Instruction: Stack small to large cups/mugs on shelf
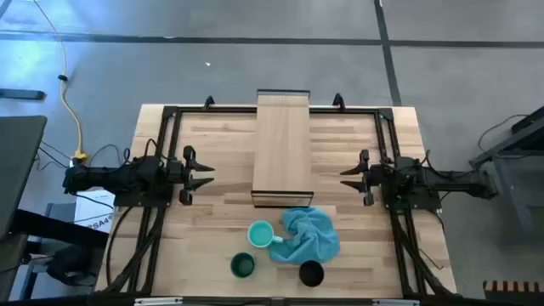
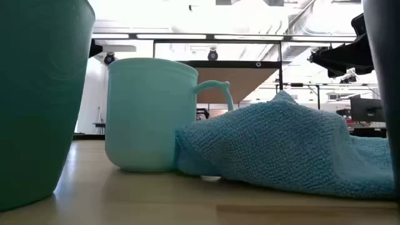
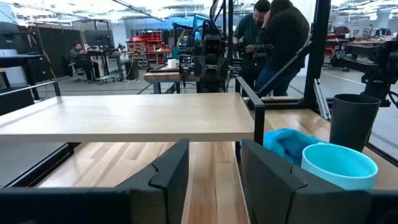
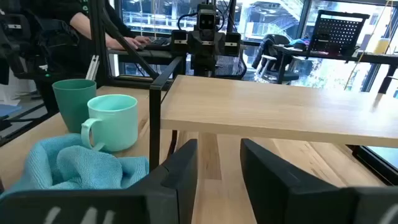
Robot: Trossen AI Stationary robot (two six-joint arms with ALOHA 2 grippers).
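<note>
Three cups stand upright on their bases near the table's near edge. The light turquoise mug (image 1: 260, 234) (image 2: 150, 112) (image 4: 115, 120) (image 3: 339, 165) has its handle toward the blue cloth. The dark green cup (image 1: 242, 265) (image 4: 73, 101) (image 2: 37, 100) is left of it and the black cup (image 1: 311, 273) (image 3: 353, 118) right of it. The shelf (image 1: 283, 144) (image 3: 137, 116) (image 4: 273, 109) stands raised at the table's middle, toward the far edge. My left gripper (image 1: 200, 172) (image 3: 211, 180) waits open left of the shelf; my right gripper (image 1: 350, 174) (image 4: 217, 174) waits open on its right.
A crumpled blue cloth (image 1: 310, 235) (image 2: 294, 147) lies between the turquoise mug and the black cup, against the mug's handle side. A black frame runs along the table's edges (image 1: 170, 110). People stand in the room beyond the table (image 3: 273, 31).
</note>
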